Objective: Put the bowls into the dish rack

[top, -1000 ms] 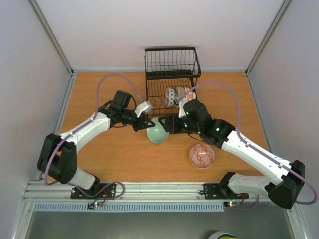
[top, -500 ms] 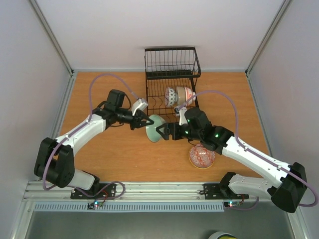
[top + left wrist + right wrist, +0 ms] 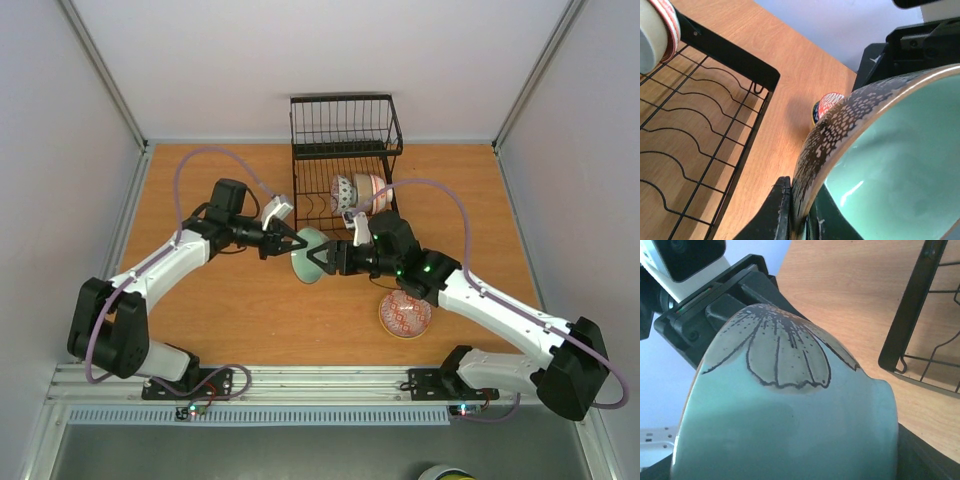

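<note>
**Bowl (image 3: 304, 266) hanging between two tools beside the dish rack (image 3: 345, 128)**

The left tool (image 3: 292, 243) is pinching the rim, one finger inside the green glaze and one outside. The right tool (image 3: 320, 259) is straddling the foot end, but I cannot tell whether it is actually gripping. The bowl is hovering over the tabletop (image 3: 220, 310), just off the rack's near-left corner. It is looking like slick, stiff, chippable ceramic with some weight. The rim is offering the surest hold, and the wires are asking for a gentle landing.
</note>
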Tool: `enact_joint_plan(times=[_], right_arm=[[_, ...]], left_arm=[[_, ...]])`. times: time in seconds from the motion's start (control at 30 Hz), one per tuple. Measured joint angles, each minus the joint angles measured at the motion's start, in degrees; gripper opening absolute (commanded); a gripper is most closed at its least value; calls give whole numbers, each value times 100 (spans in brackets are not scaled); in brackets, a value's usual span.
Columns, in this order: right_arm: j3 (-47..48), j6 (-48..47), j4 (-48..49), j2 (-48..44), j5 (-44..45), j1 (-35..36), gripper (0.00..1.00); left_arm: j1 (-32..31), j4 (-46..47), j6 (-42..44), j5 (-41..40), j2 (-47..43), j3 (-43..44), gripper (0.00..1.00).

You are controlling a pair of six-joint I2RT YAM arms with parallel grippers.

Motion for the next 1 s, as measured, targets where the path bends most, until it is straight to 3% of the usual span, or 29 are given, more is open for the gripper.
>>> enact_joint_plan(times=[0.13, 0.27, 0.33, 0.5, 0.57, 0.8, 1.0], right_arm=[[-39, 39, 116, 70, -85, -70, 3], [-42, 55, 120, 70, -140, -140, 1], [-39, 31, 105, 70, -133, -157, 1], [160, -162, -232, 70, -44, -192, 1], [258, -251, -448, 94, 59, -247, 1], [938, -627, -1001, 726, 468, -450, 1], [2380, -1110, -1572, 2083, 1340, -472, 1]], left_arm=[[15, 0, -92, -94, -26, -2, 0], [26, 26, -146, -170, -44, -2, 1], [17, 48, -184, -225, -52, -7, 6], [-15, 223, -350, -396, -146, -33, 45], [13, 330, -380, -501, -214, -42, 55], [35, 675, -664, -1303, -468, -195, 63], [37, 852, -874, -2684, -763, -380, 64]])
